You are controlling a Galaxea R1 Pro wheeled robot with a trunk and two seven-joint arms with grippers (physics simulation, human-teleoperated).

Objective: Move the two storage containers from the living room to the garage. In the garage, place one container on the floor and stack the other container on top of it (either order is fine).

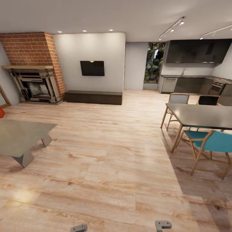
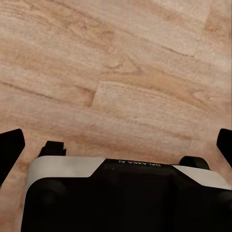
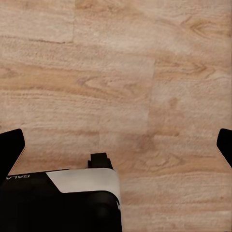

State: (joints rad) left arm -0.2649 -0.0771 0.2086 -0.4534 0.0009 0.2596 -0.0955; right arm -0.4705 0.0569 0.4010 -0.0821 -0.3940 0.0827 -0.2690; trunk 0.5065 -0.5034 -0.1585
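I am in the living room, over light wood-plank flooring (image 1: 106,151). A small red-orange corner (image 1: 1,112), seemingly one of the storage containers, pokes in at the far left edge beyond the low grey table (image 1: 19,137); the rest of it is cut off. The garage and its floor are out of view. My left gripper (image 2: 116,145) hangs over bare planks, its black fingertips (image 2: 10,147) wide apart with nothing between them. My right gripper (image 3: 116,145) is likewise open over the planks, empty, fingertips (image 3: 9,147) far apart. Grey bits of my arms (image 1: 79,228) show at the bottom of the head view.
A brick fireplace (image 1: 33,80) stands at the back left, with a dark low bench (image 1: 93,97) under a wall TV (image 1: 92,68). At the right are a dining table (image 1: 201,116), chairs including a teal one (image 1: 211,143), and a kitchen (image 1: 193,83) behind. A wide stretch of planks runs between them.
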